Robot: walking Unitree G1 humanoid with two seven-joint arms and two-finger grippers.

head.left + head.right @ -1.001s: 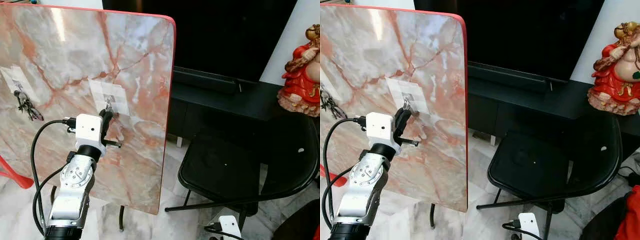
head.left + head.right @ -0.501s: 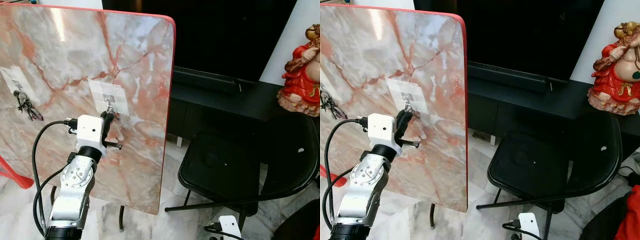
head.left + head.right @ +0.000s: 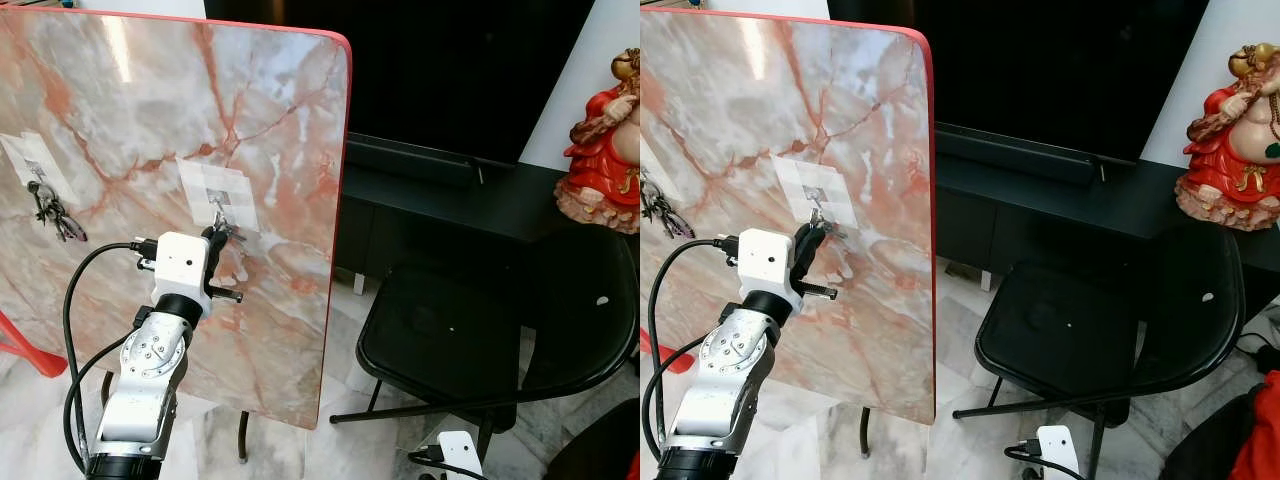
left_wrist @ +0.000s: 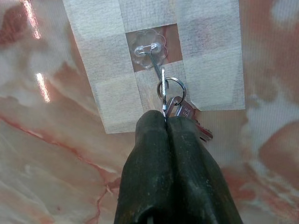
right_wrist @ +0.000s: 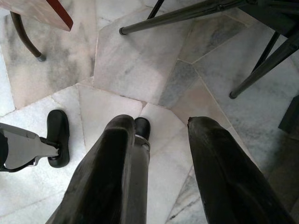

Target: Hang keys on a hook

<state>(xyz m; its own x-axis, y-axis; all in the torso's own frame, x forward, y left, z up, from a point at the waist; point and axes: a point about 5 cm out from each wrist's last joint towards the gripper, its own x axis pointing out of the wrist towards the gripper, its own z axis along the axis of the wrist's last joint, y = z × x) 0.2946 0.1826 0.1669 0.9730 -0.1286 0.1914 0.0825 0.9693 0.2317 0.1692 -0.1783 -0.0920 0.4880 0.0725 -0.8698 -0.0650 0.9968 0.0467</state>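
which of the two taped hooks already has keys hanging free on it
The far-left hook, near the board's left edge, with a dark key bunch dangling. At the middle hook, the left gripper holds its keys.

The board (image 3: 150, 130) is marbled — pink, grey and white, veined rust-red — with a red edge. Pale translucent tape (image 4: 205, 70) squares a clear hook (image 4: 149, 46); the keys (image 4: 180, 109) are silver. The left gripper (image 4: 166, 121) is black, its wrist block (image 3: 182, 265) white, the arm (image 3: 140, 390) silver, the cable (image 3: 75, 330) black. The right gripper (image 5: 161, 128) is black too. Floor (image 5: 135, 65) — white and grey marble tiles. The chair (image 3: 480, 330), cabinet (image 3: 450, 200) and screen (image 3: 450, 60) are black. The figurine (image 3: 605, 140) is red and gold.
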